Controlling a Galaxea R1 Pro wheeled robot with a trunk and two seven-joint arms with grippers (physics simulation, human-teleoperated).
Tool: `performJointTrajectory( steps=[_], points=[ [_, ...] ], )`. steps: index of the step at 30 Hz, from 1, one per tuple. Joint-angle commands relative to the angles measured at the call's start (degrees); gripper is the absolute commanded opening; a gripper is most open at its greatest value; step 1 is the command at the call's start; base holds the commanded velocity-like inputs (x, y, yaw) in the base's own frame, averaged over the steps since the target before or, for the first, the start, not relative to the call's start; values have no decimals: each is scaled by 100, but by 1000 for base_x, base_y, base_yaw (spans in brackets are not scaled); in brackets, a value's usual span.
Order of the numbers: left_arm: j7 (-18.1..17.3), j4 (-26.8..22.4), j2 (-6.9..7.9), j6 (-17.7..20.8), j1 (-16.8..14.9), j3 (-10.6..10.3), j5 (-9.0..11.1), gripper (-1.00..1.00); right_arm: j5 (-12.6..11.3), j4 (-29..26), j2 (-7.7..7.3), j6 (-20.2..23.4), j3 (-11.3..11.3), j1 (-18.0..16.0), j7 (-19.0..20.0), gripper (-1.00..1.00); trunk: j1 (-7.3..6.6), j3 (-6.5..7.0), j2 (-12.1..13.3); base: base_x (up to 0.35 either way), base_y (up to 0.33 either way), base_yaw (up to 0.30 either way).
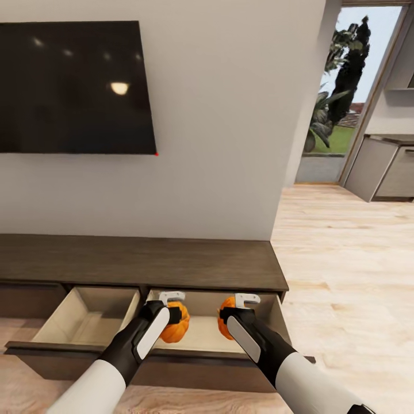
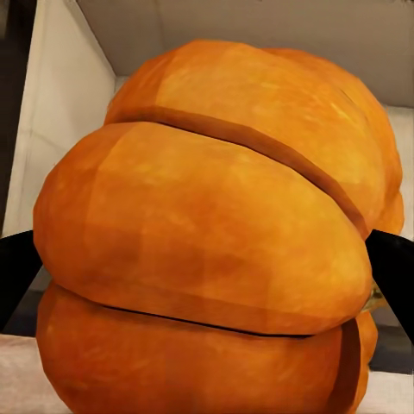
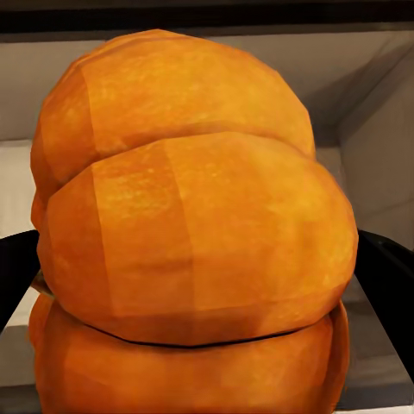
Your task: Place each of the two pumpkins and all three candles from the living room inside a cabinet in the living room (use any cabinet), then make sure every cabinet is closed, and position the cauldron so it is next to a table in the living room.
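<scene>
Pumpkins, ribbed and orange: we've got one (image 1: 177, 329) pinched in left end effector (image 1: 172, 299), another (image 1: 225, 325) in right (image 1: 247, 300), over open drawer (image 1: 198, 336).

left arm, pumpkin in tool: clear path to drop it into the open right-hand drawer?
Probably yes. The left tool holds its pumpkin over the open drawer; the beige floor beneath looks bare. The right tool holds its own pumpkin alongside, apart.

Even, bright rendered light; ceiling lamps glare on the dark screen (image 1: 77, 86), daylight floods the doorway (image 1: 345, 92), focus sharp.
</scene>
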Motion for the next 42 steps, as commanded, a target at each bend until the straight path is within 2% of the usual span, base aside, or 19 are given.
performJointTrajectory(
  steps=[1,5,14,28,37,42],
  points=[
    [60,-5,2,-30,-5,-16,53,-100,-29,-9,-5,7,23,-6,-54,-100,22,-24,-44,0,0,134],
    [60,-3,2,-238,-5,-29,60,-100,-27,-9,-4,-19,23,-6,-54,-100,110,-96,-205,0,0,130],
    [24,-4,2,-288,-5,-60,62,-100,-27,-9,-4,-22,23,-6,4,-100,110,-96,-205,0,0,59],
    [8,-1,2,-288,-5,-57,53,-100,-27,-9,-4,-22,23,-6,25,-100,110,-69,-205,64,-47,-243],
    [-1,-5,2,-288,-5,-59,53,-100,-27,-9,-4,-23,23,-6,25,-100,110,-68,-205,91,-4,-27],
    [-1,-5,2,-288,-5,-54,58,-100,-27,-9,-4,-22,25,-6,25,-100,110,-68,-205,-162,0,0]
  ],
)
